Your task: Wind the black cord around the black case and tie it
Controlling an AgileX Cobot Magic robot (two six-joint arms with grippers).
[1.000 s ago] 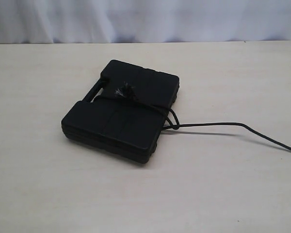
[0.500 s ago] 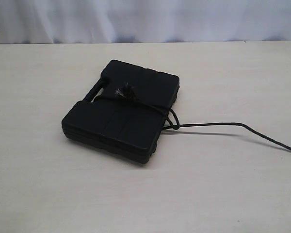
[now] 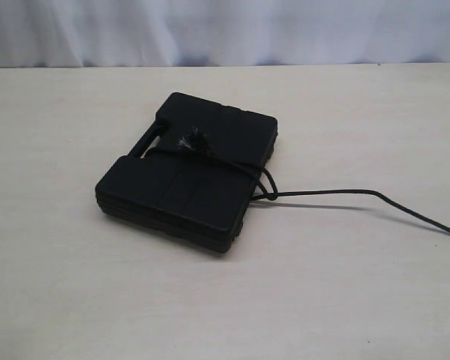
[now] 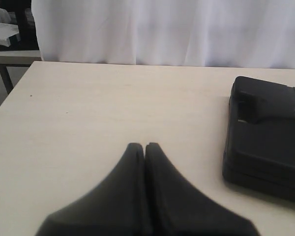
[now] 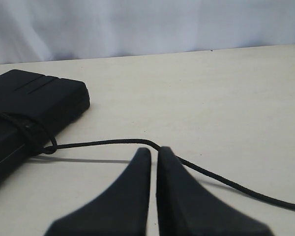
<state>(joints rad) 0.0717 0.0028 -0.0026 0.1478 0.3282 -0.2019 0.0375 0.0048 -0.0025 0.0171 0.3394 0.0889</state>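
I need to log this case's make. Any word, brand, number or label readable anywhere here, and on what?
None readable. The black case shows only plain moulded grooves in every view; the black cord, the table and the white curtain carry no print.

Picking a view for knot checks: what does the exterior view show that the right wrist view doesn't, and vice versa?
Exterior only: the frayed tuft on top of the black case, and the case's handle. Right wrist only: the right gripper, fingers together. Both: the black cord looped at the case's edge and trailing across the table.
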